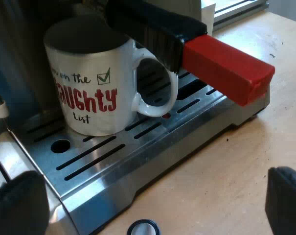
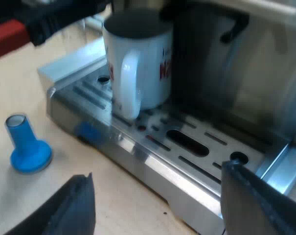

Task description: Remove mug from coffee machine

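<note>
The main danger is the holder handle (image 1: pixel 152 27), which sticks out of the machine directly above the mug (image 1: pixel 89 88). Its red end (image 1: pixel 226 68) reaches out past the mug's ear. If the mug is lifted straight up, I think its rim will hit this handle, and the mug can tip or slip from the grip. It seems safer to pull it outward over the drip tray (image 1: pixel 152 147) first and lift it only after that.

A second danger is the blue tamper (image 2: pixel 28 149). It stands upright on the table (image 1: pixel 226 186), near the outer edge of the tray, and an arm or the mug can knock it over on the way out.

The mug stands upright on the slotted metal tray, close under the machine's front. It is white and glossy, with black and red words and a small tick box on its side. Such a smooth surface is probably slippery for the fingers. The ear is thick and points outward from the machine. The inside looks dark, and I cannot tell if there is coffee in it. If there is, a quick move can spill it.

The left gripper (image 1: pixel 152 196) has its fingers spread wide and holds nothing. The right gripper (image 2: pixel 157 200) is also spread wide and empty. Both are over the table before the tray, apart from the mug.
</note>
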Controlling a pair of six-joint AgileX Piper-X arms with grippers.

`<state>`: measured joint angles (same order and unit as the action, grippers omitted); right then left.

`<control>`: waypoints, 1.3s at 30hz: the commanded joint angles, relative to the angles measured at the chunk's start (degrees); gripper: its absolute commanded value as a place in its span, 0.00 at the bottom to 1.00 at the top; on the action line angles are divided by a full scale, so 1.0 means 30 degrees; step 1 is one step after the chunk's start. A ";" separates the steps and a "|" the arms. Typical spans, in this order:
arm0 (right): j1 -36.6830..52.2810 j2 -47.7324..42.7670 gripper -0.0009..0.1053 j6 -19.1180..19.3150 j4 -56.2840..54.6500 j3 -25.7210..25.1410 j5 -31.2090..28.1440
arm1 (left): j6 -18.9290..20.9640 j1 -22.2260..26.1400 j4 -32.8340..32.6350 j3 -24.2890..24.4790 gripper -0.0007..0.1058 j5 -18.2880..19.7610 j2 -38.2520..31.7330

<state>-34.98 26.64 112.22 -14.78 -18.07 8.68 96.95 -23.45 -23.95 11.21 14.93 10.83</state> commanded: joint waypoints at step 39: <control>-0.4856 1.5322 0.55 -0.2940 1.8129 0.0377 -0.5545 | 0.0005 -0.0124 0.0226 0.0016 0.86 0.0096 -0.0002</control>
<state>-49.32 69.42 104.03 32.46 -16.74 -7.41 96.95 -23.45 -23.85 11.21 14.93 10.83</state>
